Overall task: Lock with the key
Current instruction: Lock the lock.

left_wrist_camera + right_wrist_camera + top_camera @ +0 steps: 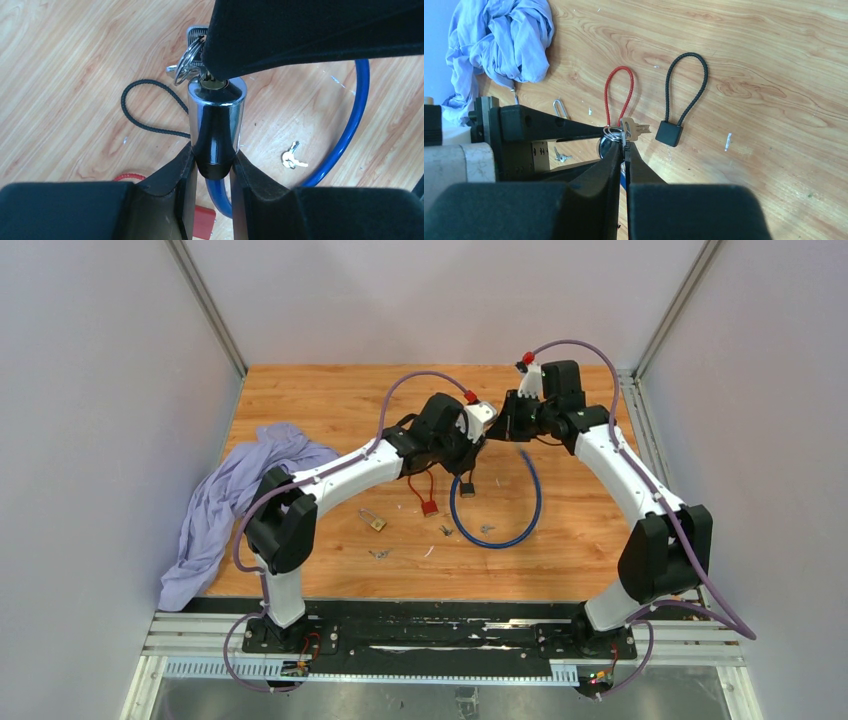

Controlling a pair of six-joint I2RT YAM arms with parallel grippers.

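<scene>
Pale walls close round a wooden table (330, 400), and from above the left arm (340, 465) and right arm (625, 465) meet nose to nose over the far side of the blue cable lock (530, 510), whose loop lies on the boards. A black cable padlock (467, 487) sits at the loop's left edge. A red cable padlock (428, 502) is just left of that, a brass padlock (375, 522) farther left, and a crumpled lilac cloth (235, 495) well apart to the left. From the left wrist, the left gripper (212, 162) is clamped narrowly on the dark base of the lock cylinder (216, 120), the chrome end of the blue cable lock. It holds the cylinder raised off the table with its keyway facing away, apparently to brace it against a twist. The key (209, 79) sits in that keyway, its head hidden under a black padded finger (300, 35) from the other arm, with the key ring (186, 62) hanging beside it. A pair of loose keys (292, 159) lies inside the loop. From the right wrist, the right gripper (624, 150) has its fingers pressed almost together on the key's head, a spare key (634, 130) dangling from the ring. That pinch suits a turn of the wrist; whether the key has turned cannot be told.
</scene>
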